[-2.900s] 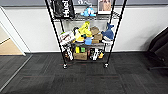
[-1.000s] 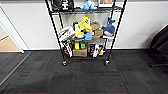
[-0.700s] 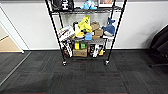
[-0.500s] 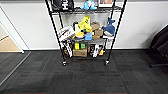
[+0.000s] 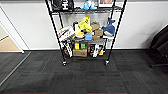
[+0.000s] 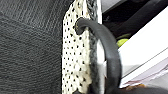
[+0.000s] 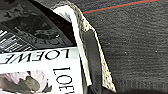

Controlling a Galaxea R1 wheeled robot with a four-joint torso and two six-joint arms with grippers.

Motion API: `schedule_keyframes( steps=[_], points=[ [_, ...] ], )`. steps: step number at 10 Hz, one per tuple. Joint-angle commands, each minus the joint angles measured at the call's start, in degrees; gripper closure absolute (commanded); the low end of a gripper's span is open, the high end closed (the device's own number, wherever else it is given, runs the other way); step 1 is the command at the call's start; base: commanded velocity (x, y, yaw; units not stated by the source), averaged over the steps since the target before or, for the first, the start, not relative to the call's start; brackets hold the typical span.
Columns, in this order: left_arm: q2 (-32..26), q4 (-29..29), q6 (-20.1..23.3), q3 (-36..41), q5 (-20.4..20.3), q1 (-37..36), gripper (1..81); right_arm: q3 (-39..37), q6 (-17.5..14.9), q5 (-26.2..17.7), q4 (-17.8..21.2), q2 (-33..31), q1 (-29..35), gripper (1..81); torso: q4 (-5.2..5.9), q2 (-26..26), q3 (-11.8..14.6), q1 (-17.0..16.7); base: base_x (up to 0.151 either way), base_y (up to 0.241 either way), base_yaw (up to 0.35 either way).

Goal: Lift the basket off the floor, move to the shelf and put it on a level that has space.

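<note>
Blue shark plush [image 5: 109,28], yellow toy [image 5: 84,24], brown boxes [image 5: 95,26]; white wall [image 5: 145,25]; perhaps a dark chair [image 5: 160,43].

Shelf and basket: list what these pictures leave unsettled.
- Head view: the shelf is cut off by the picture's upper edge, so its topmost tier and any room there cannot be judged.
- Head view: labels on the lower tiers' clutter are too blurred to read.
- Left wrist view: the basket shows one wall and a loop handle; the picture's edge cuts off the rest.
- Both wrist views: no tool's fingers can be made out.

Shelf [image 5: 85,32] slightly higher in view
</note>
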Motion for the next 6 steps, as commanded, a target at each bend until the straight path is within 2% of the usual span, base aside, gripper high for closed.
schedule_keyframes(
  steps=[1,6],
  points=[
    [-3.18,-0.22,-0.83,5.63,1.45,-4.18,81.1,0.57,0.85,-2.32,0.94,0.41,5.46,81.1,0.0,0.0,0.0,0.0,0.0,0.0,0.0],
    [-3.8,-0.75,-0.92,6.86,2.16,-4.18,81.1,0.74,1.28,-2.32,1.47,0.23,5.29,81.1,0.0,0.0,0.0,0.02,0.0,0.0,0.0]
  ],
)
